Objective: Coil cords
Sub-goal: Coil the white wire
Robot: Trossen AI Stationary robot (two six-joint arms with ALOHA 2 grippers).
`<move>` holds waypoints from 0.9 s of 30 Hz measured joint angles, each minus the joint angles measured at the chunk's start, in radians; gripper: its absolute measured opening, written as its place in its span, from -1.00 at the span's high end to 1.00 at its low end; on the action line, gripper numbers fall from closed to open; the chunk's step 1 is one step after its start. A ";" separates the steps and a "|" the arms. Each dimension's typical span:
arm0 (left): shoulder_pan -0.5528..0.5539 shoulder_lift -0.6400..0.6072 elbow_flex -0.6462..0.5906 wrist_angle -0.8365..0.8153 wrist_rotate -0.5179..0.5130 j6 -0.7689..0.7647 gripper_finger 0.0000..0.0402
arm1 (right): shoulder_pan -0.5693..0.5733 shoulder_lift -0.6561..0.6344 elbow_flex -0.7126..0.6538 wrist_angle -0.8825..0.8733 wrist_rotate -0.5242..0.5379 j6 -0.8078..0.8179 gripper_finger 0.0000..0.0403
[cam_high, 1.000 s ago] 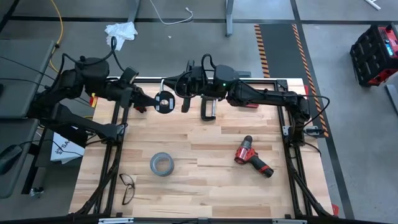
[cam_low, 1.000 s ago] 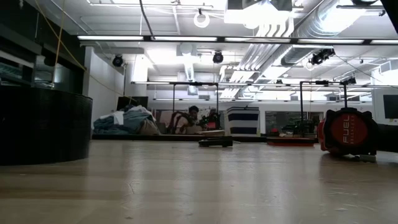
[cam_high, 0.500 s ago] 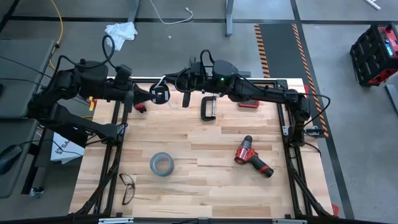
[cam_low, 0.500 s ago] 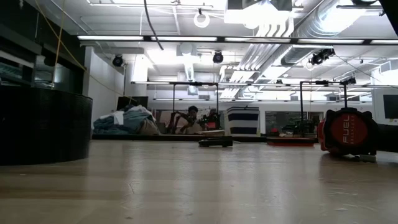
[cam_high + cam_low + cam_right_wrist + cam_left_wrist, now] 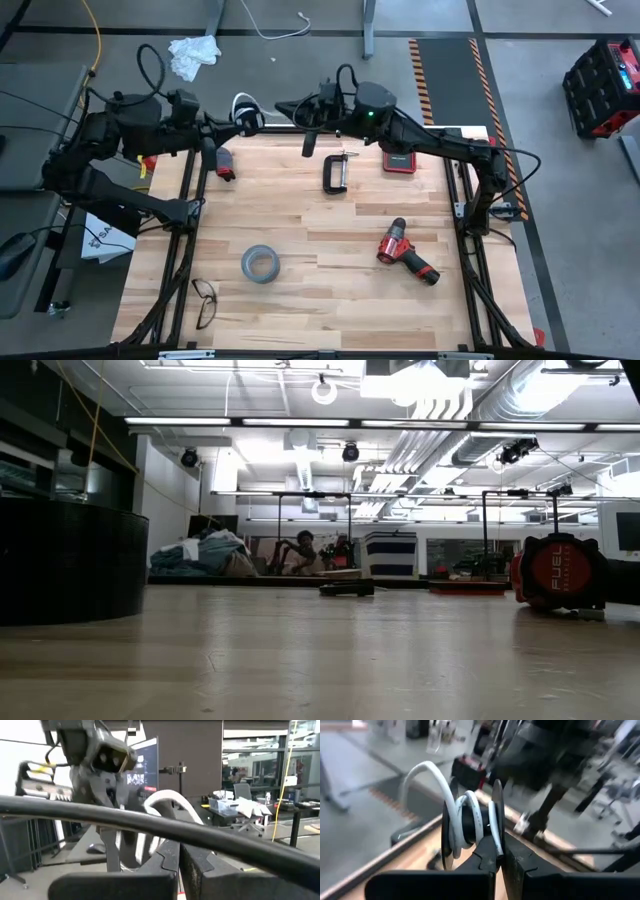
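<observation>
The small black spool (image 5: 470,822) carries a few turns of thin white cord (image 5: 451,810) on its core, and one loose loop (image 5: 422,772) stands off it. My left gripper (image 5: 497,852) is shut on the spool, up in the air at the table's far edge (image 5: 232,125). My right gripper (image 5: 178,852) is shut close beside it (image 5: 283,104), with the white cord (image 5: 165,800) arching up out of its fingertips. From above, the cord shows as a white loop (image 5: 244,103) between the two grippers. Neither gripper is in the low view. My left gripper pinches one flange of the spool (image 5: 496,817) at its rim between its two fingers. The spool stands edge-on, lifted clear of the table, with its axis across the fingers. My right gripper has the white cord (image 5: 172,820) between its shut fingertips and points roughly level toward the table's left. The cord bends in a slack arc toward the spool; the exact pinch point is hidden by the fingers.
On the wooden table lie a grey tape roll (image 5: 258,264), glasses (image 5: 205,302), a black clamp (image 5: 335,172), a red drill (image 5: 405,250), a red box (image 5: 400,160) and a small red-black tool (image 5: 223,164). A black cable (image 5: 150,822) crosses the right wrist view.
My left gripper has carried the spool toward the table's far edge and a little left. It has rolled, so the spool went from label-up to edge-on. My right gripper has followed toward the far edge with the cord. Both have stayed shut.
</observation>
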 joint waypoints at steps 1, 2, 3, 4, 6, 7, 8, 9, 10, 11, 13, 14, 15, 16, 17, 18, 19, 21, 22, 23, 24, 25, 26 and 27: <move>0.000 -0.001 0.000 0.025 0.001 0.013 0.98 | -0.002 0.000 -0.001 -0.005 -0.001 0.000 0.99; 0.000 -0.003 0.000 0.041 0.001 0.029 0.98 | -0.001 0.000 -0.001 -0.005 -0.001 0.000 0.99; 0.000 -0.004 0.000 0.054 0.002 0.047 0.98 | -0.001 -0.003 -0.001 -0.005 -0.002 0.000 0.99; 0.000 -0.007 0.001 0.065 0.001 0.067 0.98 | -0.002 -0.007 -0.001 -0.002 -0.003 0.000 0.99; 0.000 -0.011 0.002 0.064 0.000 0.103 0.98 | -0.002 -0.009 0.000 0.002 -0.007 -0.003 0.99; 0.000 -0.013 0.002 0.063 0.000 0.111 0.98 | -0.002 -0.009 0.000 0.002 -0.007 -0.003 0.99; 0.000 -0.013 0.002 0.060 0.000 0.112 0.98 | -0.002 -0.009 0.000 -0.001 -0.008 -0.004 0.99; 0.000 -0.013 0.002 0.053 0.001 0.112 0.98 | -0.002 -0.007 0.000 -0.006 -0.009 -0.003 0.99; 0.000 -0.013 0.002 0.044 0.010 0.113 0.98 | -0.002 -0.007 0.000 -0.009 -0.009 -0.003 1.00; 0.000 -0.013 0.002 0.035 0.024 0.114 0.98 | -0.002 -0.007 0.000 -0.014 -0.009 -0.004 1.00; 0.000 -0.013 0.002 0.017 0.053 0.111 0.98 | -0.002 -0.007 0.000 -0.024 -0.010 -0.004 1.00; 0.000 -0.013 0.002 0.006 0.067 0.106 0.98 | -0.001 -0.007 0.000 -0.033 -0.010 -0.004 1.00; 0.000 -0.013 0.002 -0.006 0.080 0.105 0.98 | -0.001 -0.007 0.000 -0.044 -0.010 -0.004 1.00; 0.000 -0.013 0.002 -0.013 0.091 0.104 0.98 | -0.001 -0.007 -0.001 -0.055 -0.010 -0.006 1.00; 0.000 -0.012 0.002 -0.019 0.097 0.104 0.98 | -0.001 -0.006 -0.001 -0.065 -0.010 -0.012 1.00; 0.000 -0.012 0.002 -0.021 0.098 0.104 0.98 | -0.001 -0.006 -0.001 -0.074 -0.010 -0.016 1.00; 0.000 -0.014 0.002 -0.021 0.098 0.105 0.98 | -0.003 -0.008 -0.001 -0.085 -0.011 -0.017 1.00; 0.000 -0.020 0.002 -0.019 0.098 0.119 0.98 | -0.007 -0.017 -0.001 -0.112 -0.014 -0.015 0.98; 0.000 -0.023 0.002 -0.018 0.098 0.131 0.98 | -0.010 -0.023 -0.001 -0.128 -0.014 -0.015 0.96; 0.000 -0.025 0.002 -0.015 0.097 0.141 0.98 | -0.012 -0.031 -0.001 -0.144 -0.017 -0.015 0.92; 0.000 -0.028 0.002 -0.009 0.098 0.148 0.98 | -0.012 -0.039 -0.001 -0.163 -0.018 -0.015 0.88; 0.000 -0.029 0.002 0.000 0.099 0.157 0.98 | -0.013 -0.047 -0.001 -0.174 -0.018 -0.016 0.82; 0.000 -0.031 0.002 0.008 0.105 0.164 0.98 | -0.013 -0.055 -0.001 -0.200 -0.018 -0.015 0.75; 0.000 -0.031 0.007 0.008 0.111 0.167 0.98 | -0.013 -0.060 -0.001 -0.218 -0.019 -0.013 0.67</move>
